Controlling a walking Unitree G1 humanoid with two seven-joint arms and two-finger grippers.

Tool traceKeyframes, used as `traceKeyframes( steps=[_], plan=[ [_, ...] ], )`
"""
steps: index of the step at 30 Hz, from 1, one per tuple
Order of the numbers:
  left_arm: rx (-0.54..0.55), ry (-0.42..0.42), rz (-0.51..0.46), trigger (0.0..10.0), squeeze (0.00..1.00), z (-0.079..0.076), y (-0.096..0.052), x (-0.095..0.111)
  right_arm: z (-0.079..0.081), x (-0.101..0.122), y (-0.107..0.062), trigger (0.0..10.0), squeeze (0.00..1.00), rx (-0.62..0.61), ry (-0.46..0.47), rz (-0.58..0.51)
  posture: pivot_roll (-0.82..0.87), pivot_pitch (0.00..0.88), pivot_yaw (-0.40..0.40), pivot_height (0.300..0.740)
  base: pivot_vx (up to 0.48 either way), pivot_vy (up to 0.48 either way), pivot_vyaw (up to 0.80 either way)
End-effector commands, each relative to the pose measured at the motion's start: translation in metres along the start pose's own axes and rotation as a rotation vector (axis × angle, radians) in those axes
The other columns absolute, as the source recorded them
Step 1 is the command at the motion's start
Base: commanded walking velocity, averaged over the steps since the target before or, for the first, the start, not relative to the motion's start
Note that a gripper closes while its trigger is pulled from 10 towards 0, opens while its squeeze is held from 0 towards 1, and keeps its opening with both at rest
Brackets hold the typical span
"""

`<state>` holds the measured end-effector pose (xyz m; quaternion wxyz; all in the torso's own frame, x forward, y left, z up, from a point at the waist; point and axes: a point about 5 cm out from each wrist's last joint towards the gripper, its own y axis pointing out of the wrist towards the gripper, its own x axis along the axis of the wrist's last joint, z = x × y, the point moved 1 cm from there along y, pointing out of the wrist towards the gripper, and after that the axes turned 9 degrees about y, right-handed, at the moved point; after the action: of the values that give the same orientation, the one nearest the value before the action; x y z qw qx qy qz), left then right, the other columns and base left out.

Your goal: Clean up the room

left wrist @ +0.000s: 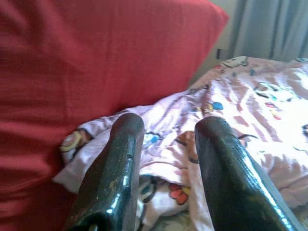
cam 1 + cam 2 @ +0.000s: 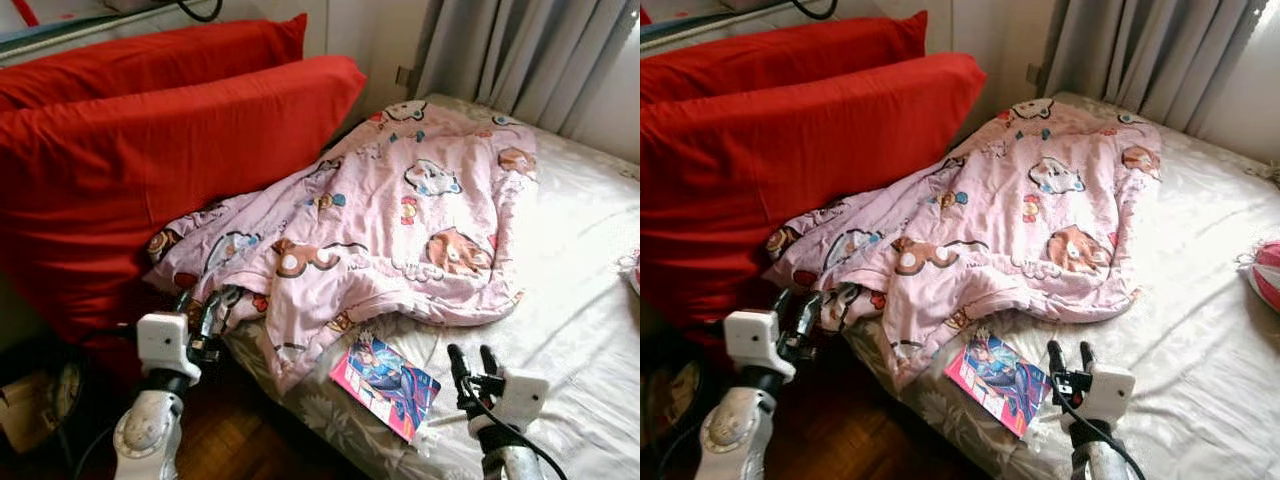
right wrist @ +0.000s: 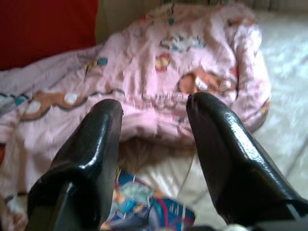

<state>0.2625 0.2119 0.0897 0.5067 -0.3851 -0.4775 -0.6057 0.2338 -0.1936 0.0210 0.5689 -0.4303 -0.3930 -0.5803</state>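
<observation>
Near the left edge of the bed (image 2: 580,330), the left gripper (image 2: 207,312) hangs with its jaws spread, a clear gap between the two black fingers (image 1: 113,178). It holds nothing; its tips sit just beside the near left corner of the pink blanket (image 2: 400,225), where the cloth droops over the mattress edge, and whether they touch it cannot be told. In the left wrist view the blanket (image 1: 240,110) shows through the gap, with the red pillow (image 1: 96,62) close on one side.

The right gripper (image 2: 472,360) stands over the near part of the bed, fingers pointing away from the robot, jaws also spread and empty. Just to its left lies a comic book (image 2: 385,385), flat on the pale sheet at the near edge, apart from the fingers. The right wrist view shows the book (image 3: 144,207) below the open fingers (image 3: 91,149) and the blanket (image 3: 183,82) farther off.

The blanket lies crumpled across the left and middle of the bed, running from the near left corner to the far side by the grey curtain (image 2: 520,50). Two large red pillows (image 2: 150,170) stand stacked on the left, leaning against the blanket's left edge. A pink and white striped thing (image 2: 1265,272) lies at the right edge of the bed, well apart from the rest. Dark wooden floor (image 2: 240,440) shows near the left arm.
</observation>
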Motion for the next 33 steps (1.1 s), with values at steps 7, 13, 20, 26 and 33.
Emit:
traceKeyframes(
  steps=[7, 13, 20, 26, 33],
  plan=[
    [-0.080, -0.027, 0.073, 10.0, 0.00, -0.008, -0.016, -0.005, 0.003, 0.005, -0.002, 10.0, 0.00, -0.007, -0.016, 0.007, -0.01, 0.111, -0.058, 0.740, 0.000, 0.000, 0.00],
    [-0.059, -0.025, 0.118, 10.0, 0.00, -0.001, -0.021, -0.008, 0.010, 0.002, 0.001, 10.0, 0.00, -0.015, 0.003, 0.023, -0.01, 0.091, -0.063, 0.740, 0.000, 0.000, 0.00],
    [-0.085, -0.060, 0.108, 10.0, 0.00, -0.017, -0.010, -0.003, 0.018, 0.015, 0.011, 10.0, 0.00, 0.039, -0.021, 0.004, -0.03, 0.119, -0.060, 0.740, 0.000, 0.000, 0.00],
    [-0.089, -0.073, 0.096, 10.0, 0.00, -0.021, -0.006, 0.003, 0.019, 0.025, 0.016, 10.0, 0.00, 0.057, -0.037, -0.012, -0.02, 0.163, -0.074, 0.740, 0.000, 0.000, 0.00],
    [-0.046, -0.043, 0.077, 10.0, 0.00, -0.009, -0.004, 0.012, 0.008, 0.038, 0.021, 10.0, 0.00, 0.012, -0.057, -0.036, 0.01, 0.195, -0.084, 0.740, 0.000, 0.000, 0.00]
  ],
)
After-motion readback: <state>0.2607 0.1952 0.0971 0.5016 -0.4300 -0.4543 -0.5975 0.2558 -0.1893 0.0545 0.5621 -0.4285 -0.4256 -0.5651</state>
